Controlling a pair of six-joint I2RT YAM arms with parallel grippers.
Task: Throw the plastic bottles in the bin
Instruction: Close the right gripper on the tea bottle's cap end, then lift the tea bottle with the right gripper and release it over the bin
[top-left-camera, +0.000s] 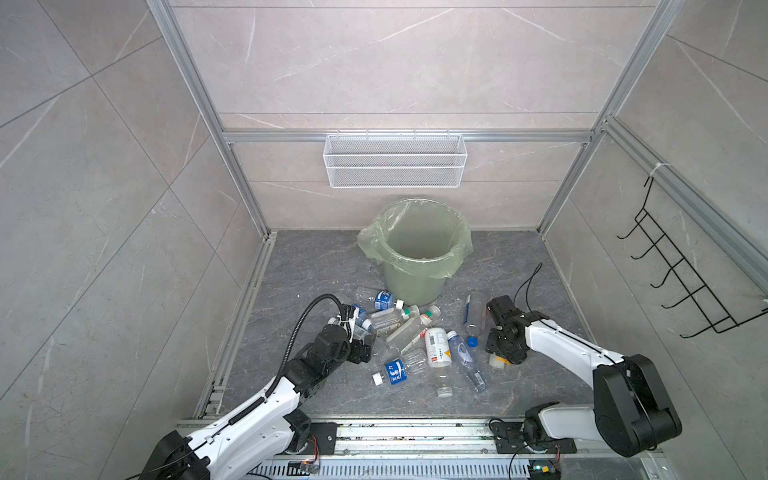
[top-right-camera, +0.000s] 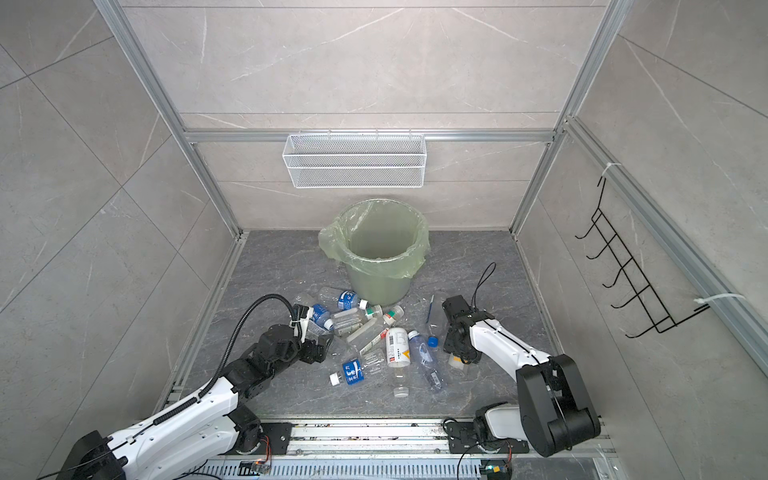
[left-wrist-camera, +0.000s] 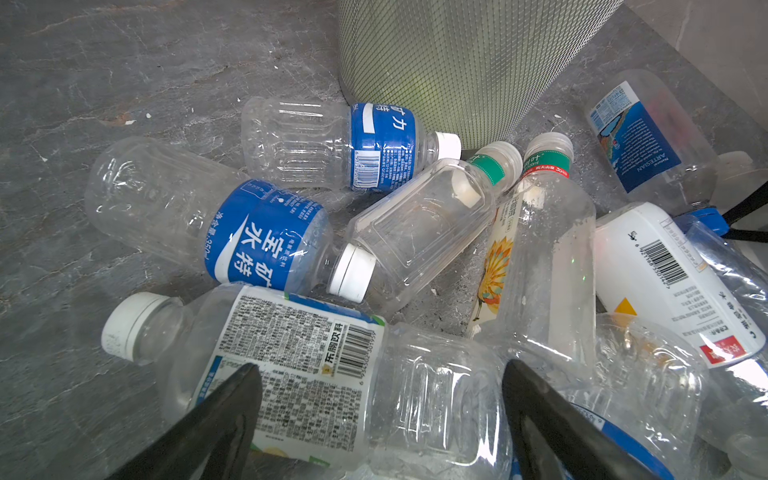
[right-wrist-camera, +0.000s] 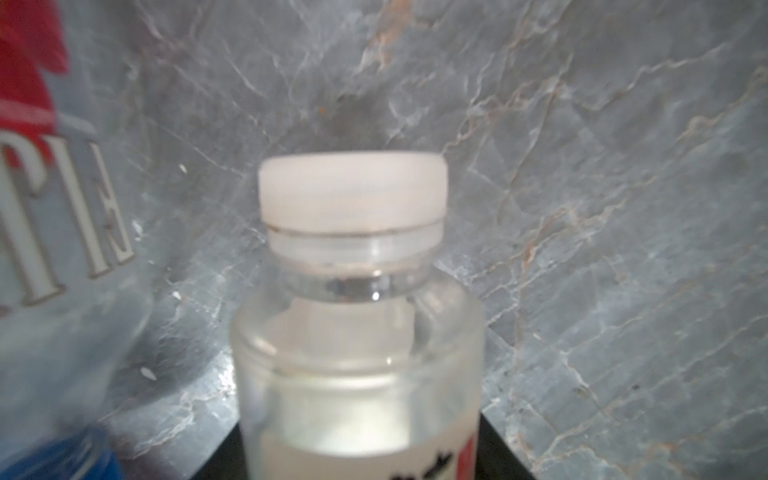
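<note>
A dozen or so plastic bottles (top-left-camera: 409, 332) lie heaped on the grey floor (top-left-camera: 316, 266) just in front of the bin (top-left-camera: 411, 286), the nearest ones touching its base, all of them outside it. Left gripper (left-wrist-camera: 380, 363) is down low at the side of the heap, in front of the bin and to its left. Its jaws are spread wide, both fingers above a lying white-label bottle (left-wrist-camera: 299, 340), and nothing is clamped. Over to the right gripper (top-left-camera: 500, 353), in front of the bin and to its right, beside the clear blue-capped bottle. The wrist view there is filled by a white-capped bottle (right-wrist-camera: 357, 332), blurred and very close, seemingly sitting between the fingers. They are pinching it.
</note>
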